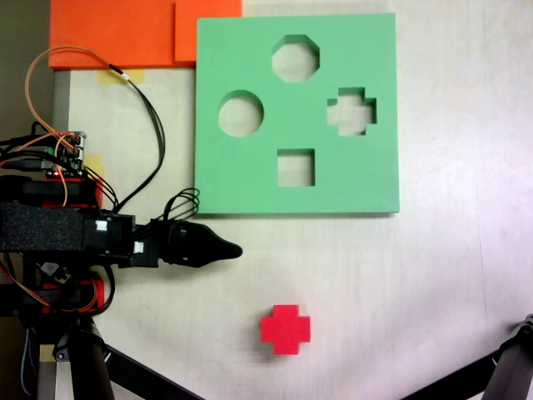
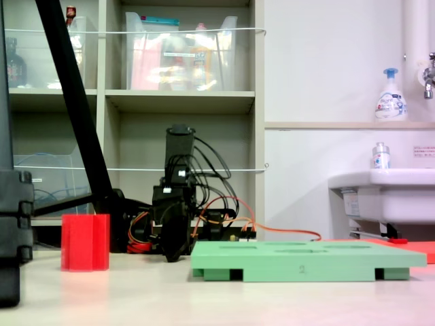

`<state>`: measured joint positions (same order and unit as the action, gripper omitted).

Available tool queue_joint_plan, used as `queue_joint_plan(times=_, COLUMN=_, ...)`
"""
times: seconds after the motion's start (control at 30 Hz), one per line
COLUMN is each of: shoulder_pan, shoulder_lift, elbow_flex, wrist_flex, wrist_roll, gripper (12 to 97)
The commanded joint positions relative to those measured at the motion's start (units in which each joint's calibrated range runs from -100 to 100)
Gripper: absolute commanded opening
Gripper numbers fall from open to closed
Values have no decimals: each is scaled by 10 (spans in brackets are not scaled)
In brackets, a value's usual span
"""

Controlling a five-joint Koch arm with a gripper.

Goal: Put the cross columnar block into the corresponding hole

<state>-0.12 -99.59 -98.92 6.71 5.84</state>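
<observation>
Gripper (image 1: 236, 248) hanging empty, jaw opening impossible to tell, risking knocking over the cross columnar block (image 1: 285, 328) while descending off-centre

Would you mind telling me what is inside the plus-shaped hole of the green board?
Nothing: through the plus-shaped hole in the green board only bare table shows. The red block sits on the table, apart from the board. The low side view cannot show inside.
</observation>
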Motion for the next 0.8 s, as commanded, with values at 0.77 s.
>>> queue_joint_plan(times=0.77, shoulder_pan=-1, shoulder_lift=-4, elbow_flex=-11, wrist_flex=-52, wrist_roll=2, gripper=474)
